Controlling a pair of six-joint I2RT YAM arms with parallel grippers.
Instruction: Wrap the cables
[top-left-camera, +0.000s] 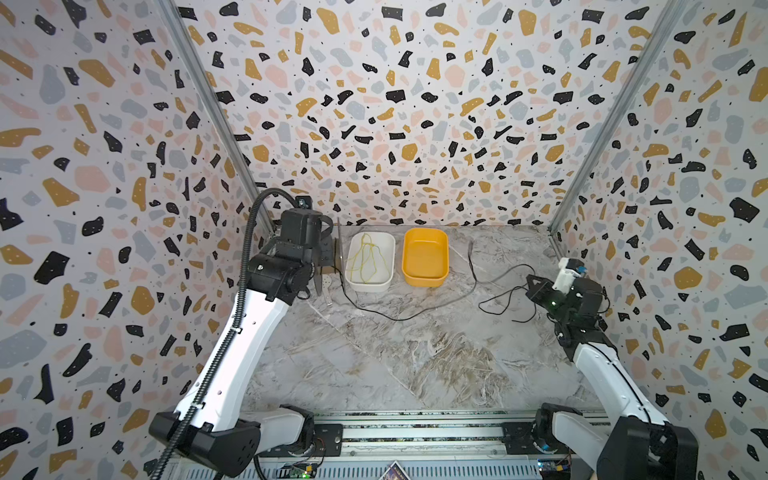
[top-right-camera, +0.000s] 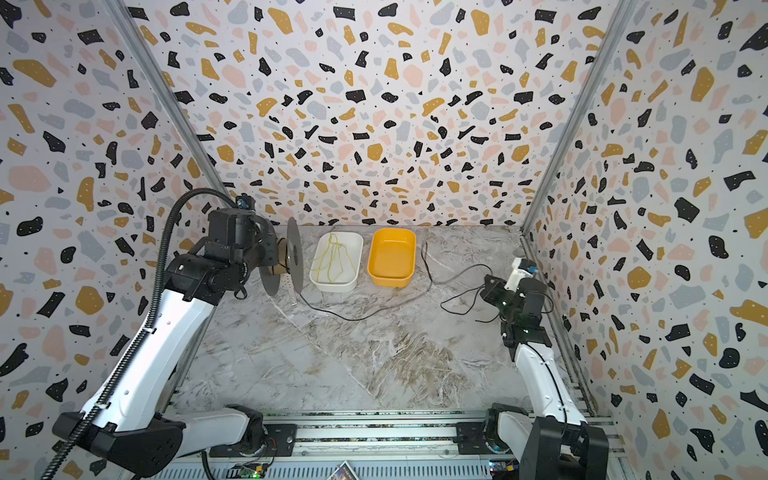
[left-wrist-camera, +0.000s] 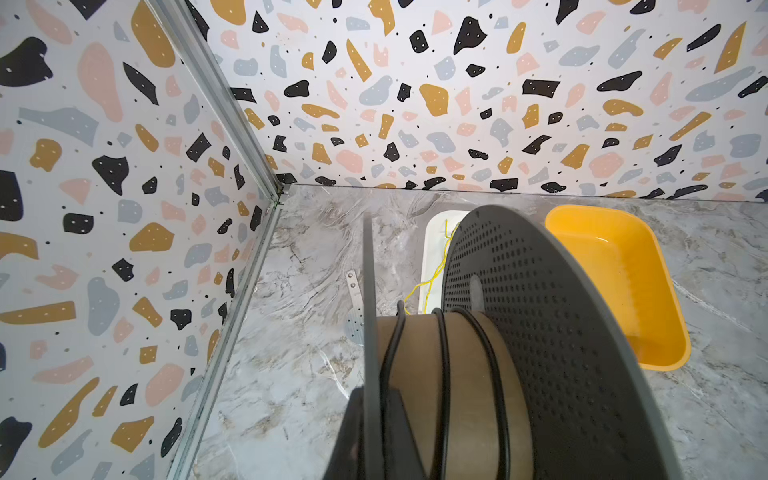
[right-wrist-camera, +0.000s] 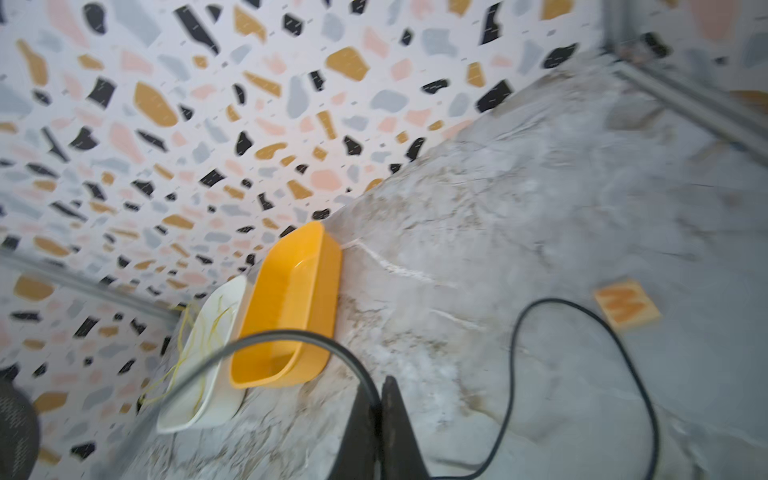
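Currently, one black cable (top-left-camera: 395, 319): a few turns on one grey spool (top-right-camera: 292, 232), remainder loose across marble table (top-left-camera: 374, 374). Spool flange clamped in left gripper (left-wrist-camera: 374, 432); cable pinched by right gripper (right-wrist-camera: 378, 424). Behind: one white tray (top-left-camera: 370, 286) holding yellow cord (top-left-camera: 365, 257), one yellow tray (top-left-camera: 424, 280).

yellow tub (top-left-camera: 424, 279) stood empty on the marble desk (top-left-camera: 395, 365) near the patterned back wall (top-left-camera: 374, 104) | white tub (top-left-camera: 370, 287) sat just left of it, apart, holding a loose thin yellow cord (top-left-camera: 364, 243) | small orange square (right-wrist-camera: 626, 308) lay flat, well apart from it
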